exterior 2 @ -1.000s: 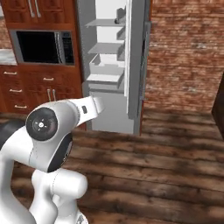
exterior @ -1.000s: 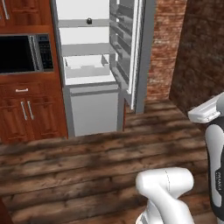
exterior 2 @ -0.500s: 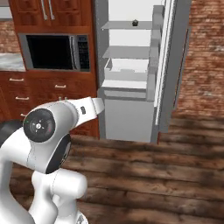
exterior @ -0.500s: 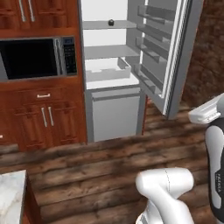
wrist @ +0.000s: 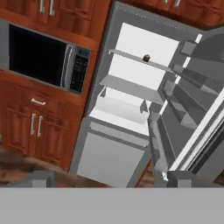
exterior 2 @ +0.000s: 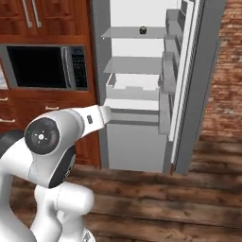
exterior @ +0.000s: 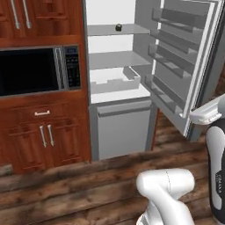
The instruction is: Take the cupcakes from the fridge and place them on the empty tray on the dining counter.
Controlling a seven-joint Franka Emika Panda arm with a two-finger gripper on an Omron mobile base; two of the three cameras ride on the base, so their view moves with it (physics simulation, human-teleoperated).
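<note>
With the base rolling closer over the last second, the fridge now looms larger in both base views than it did a moment ago — that is camera travel, not any shift of the kitchen. Door stands swung wide to the right, white interior exposed. One small dark cupcake sits on the upper glass shelf, toward the back; same item in the right base view and the hand view. I can make out only this one; a second is not discernible. Microwave sits in the wood cabinetry just left of the fridge.

Gripper: fingertips spread fully apart at the bottom of the hand view, nothing between them, well apart from the shelf.

Judgement — approach phase, early in the task. Arm is folded back near the base; the next move likely calls for a high reach into the upper shelf, keeping clear of the door bins. Tray and dining counter lie elsewhere.
</note>
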